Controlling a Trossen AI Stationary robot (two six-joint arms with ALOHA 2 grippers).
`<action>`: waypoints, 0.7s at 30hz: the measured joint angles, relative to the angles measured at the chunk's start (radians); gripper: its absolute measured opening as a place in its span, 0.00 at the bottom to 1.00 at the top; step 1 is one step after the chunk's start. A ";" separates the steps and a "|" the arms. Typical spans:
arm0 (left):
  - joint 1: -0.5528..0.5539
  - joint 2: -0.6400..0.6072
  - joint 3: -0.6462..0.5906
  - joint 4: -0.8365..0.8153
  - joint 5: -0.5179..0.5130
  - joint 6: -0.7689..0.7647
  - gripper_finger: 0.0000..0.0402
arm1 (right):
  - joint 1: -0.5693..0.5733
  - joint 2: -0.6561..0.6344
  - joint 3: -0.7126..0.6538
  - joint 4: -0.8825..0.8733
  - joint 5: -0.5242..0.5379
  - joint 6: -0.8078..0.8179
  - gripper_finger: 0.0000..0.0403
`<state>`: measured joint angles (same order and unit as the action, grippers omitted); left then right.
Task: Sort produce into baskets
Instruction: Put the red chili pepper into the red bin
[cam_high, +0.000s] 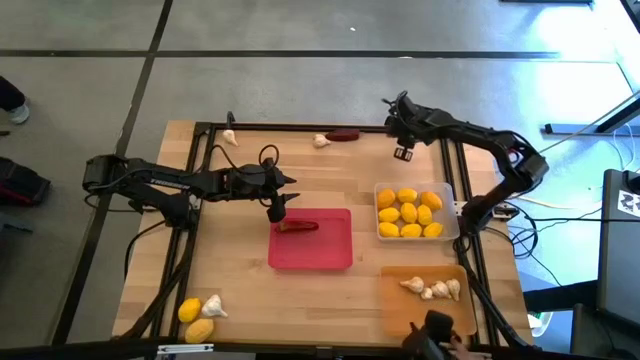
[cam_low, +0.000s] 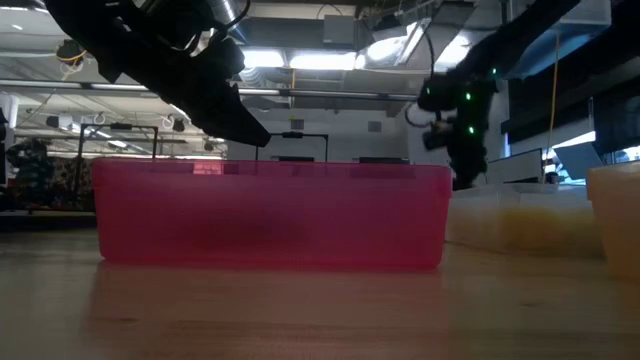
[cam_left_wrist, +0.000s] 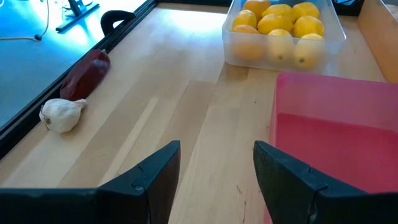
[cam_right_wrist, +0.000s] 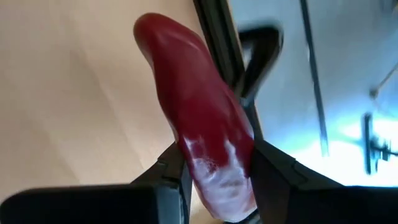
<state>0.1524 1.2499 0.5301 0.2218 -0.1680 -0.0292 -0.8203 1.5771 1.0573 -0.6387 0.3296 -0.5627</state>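
High view: clear tray (cam_high: 446, 232) holds lemons, orange tray (cam_high: 394, 308) garlic, one chili (cam_high: 297, 226) in red tray (cam_high: 311, 254) under the released left claw (cam_high: 277, 211), strays remain; left wrist: fingers (cam_left_wrist: 149, 175) spread, empty; right wrist: right claw (cam_right_wrist: 214, 168) clenched on another chili (cam_right_wrist: 193, 118).

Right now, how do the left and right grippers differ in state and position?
The left gripper is open and empty; the right gripper is shut on a dark red chili. The left gripper hangs over the red tray's far left corner, where another chili lies; the right gripper is near the table's far edge, beyond the clear tray of lemons. Both have dark fingers.
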 joint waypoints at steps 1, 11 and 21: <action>0.000 0.000 0.000 0.000 0.000 0.000 0.50 | 0.019 -0.017 0.000 0.006 -0.012 0.002 0.28; 0.000 0.000 0.000 0.000 0.000 0.000 0.50 | 0.221 -0.122 0.000 0.112 -0.172 0.138 0.29; 0.000 0.000 0.000 0.000 0.000 -0.028 0.50 | 0.426 -0.122 0.000 0.181 -0.290 0.251 0.29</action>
<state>0.1524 1.2499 0.5301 0.2218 -0.1677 -0.0572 -0.3948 1.4555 1.0573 -0.4580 0.0394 -0.3113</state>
